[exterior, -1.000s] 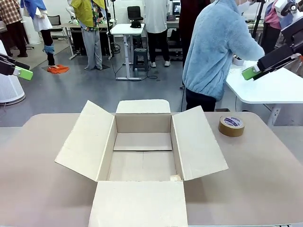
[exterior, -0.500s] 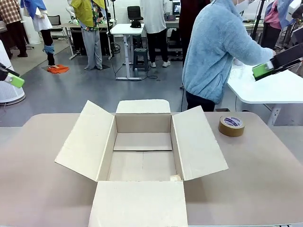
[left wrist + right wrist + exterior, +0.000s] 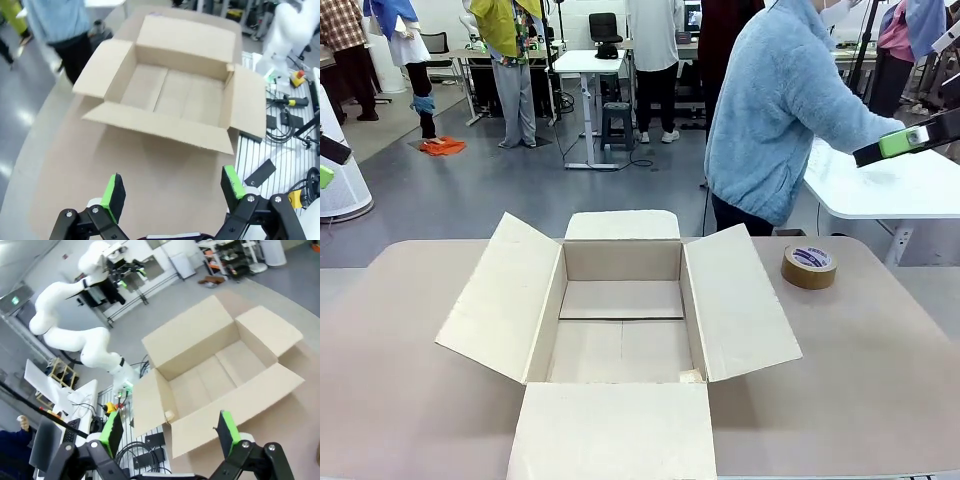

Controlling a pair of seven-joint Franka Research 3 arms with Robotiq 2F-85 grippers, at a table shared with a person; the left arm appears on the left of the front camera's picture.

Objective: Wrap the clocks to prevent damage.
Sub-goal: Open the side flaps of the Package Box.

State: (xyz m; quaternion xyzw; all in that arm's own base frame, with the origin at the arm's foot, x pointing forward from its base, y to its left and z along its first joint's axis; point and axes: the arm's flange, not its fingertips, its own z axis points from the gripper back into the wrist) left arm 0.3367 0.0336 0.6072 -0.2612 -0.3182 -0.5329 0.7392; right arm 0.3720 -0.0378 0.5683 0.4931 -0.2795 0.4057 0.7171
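Both arms are up high and wide of the action here. From the left wrist camera, the left claw (image 3: 172,187) hangs above the brown tabletop (image 3: 85,165) with its jaws spread wide, green pads (image 3: 111,191) far apart, nothing between them. Below it and a little ahead sits the large open brown cardboard box (image 3: 180,57), all four flaps folded outward, plain cardboard floor on show.

Over to the right wrist camera: the right claw (image 3: 169,430) is just as wide open, gripping nothing, looking down on the same box from the other side.

From the front, the box sits square in the middle of the tabletop, near flap pointing at the camera. One green pad of the left claw peeks in at the left edge, raised well off the tabletop; a green pad of the right claw shows high at the right edge, over a white table (image 3: 900,190) behind. A roll of brown packing tape (image 3: 809,266) lies flat near the far right, just beyond the box's right flap and not touching it. A person in a fluffy light-blue jacket (image 3: 775,110) stands at the far side, turned and reaching toward that white table.
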